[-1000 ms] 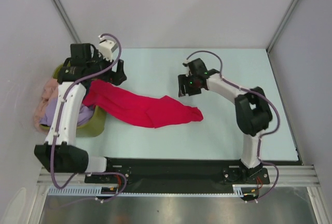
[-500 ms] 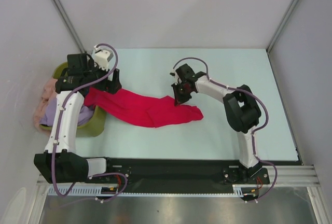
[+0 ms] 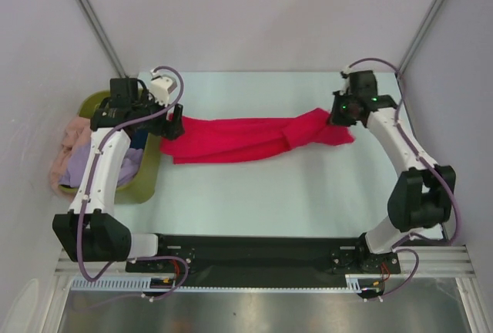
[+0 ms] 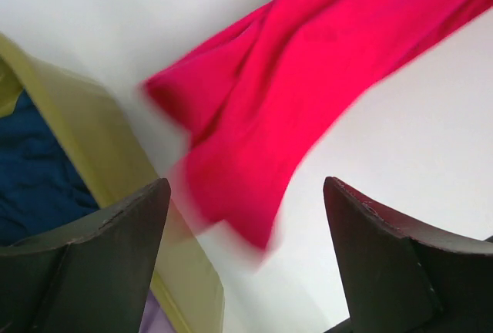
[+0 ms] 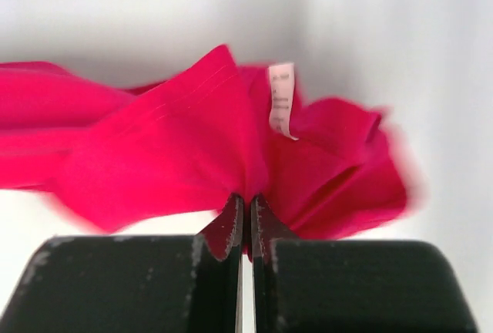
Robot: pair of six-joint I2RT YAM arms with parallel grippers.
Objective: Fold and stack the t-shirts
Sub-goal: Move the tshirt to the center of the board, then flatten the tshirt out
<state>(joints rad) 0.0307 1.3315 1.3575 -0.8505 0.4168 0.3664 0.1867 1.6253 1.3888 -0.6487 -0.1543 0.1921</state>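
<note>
Bright red cloth t-shirt lay stretched left to right.
Right gripper clamped its right end, likely to spread it; left gripper gaped, seemingly empty, over the left.

The soft cloth short-sleeved t-shirt is a plain bright red, with no print on it. Its small neck label is white with faint grey lettering. The flat table top is a very pale blue-green. The plastic tub is olive green. The crumpled cloth garments there are plain too: one dark blue, one lavender, one peach-pink. The left arm and right arm are white with black joints and thin purple cables. The gripper fingers are black.
</note>
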